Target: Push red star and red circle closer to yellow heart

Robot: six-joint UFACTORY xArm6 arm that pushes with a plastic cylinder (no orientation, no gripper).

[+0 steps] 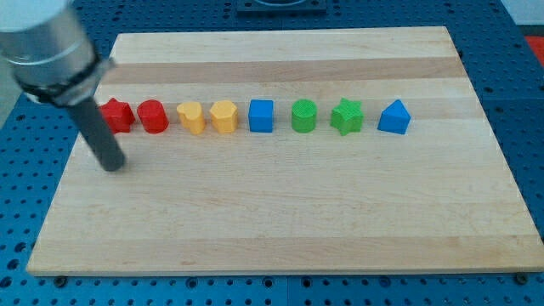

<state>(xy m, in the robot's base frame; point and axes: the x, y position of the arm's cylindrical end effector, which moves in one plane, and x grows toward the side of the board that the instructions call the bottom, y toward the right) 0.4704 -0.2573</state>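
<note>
1. Red star [117,116] sits just up and to the view's right of my tip [113,167], at the view's left end of the row of blocks; the rod's shaft crosses just beside its left edge, and whether they touch cannot be told.
2. Red circle [153,116] lies further to the view's right of my tip, just beside the star.
3. Yellow heart [192,118] comes next rightward, near the red circle but apart from it.
4. My tip rests on the wooden board [280,212], below the row and apart from every block; it is a plain rod with no jaws, so it holds nothing.
5. Beyond the heart, going away from my tip to the view's right: a second yellow block [223,116], shape unclear, then a blue cube [261,116], a green cylinder [303,116], a green star [347,116] and a blue house-shaped block [393,117].
6. Under the board lies a blue perforated table [523,102].
</note>
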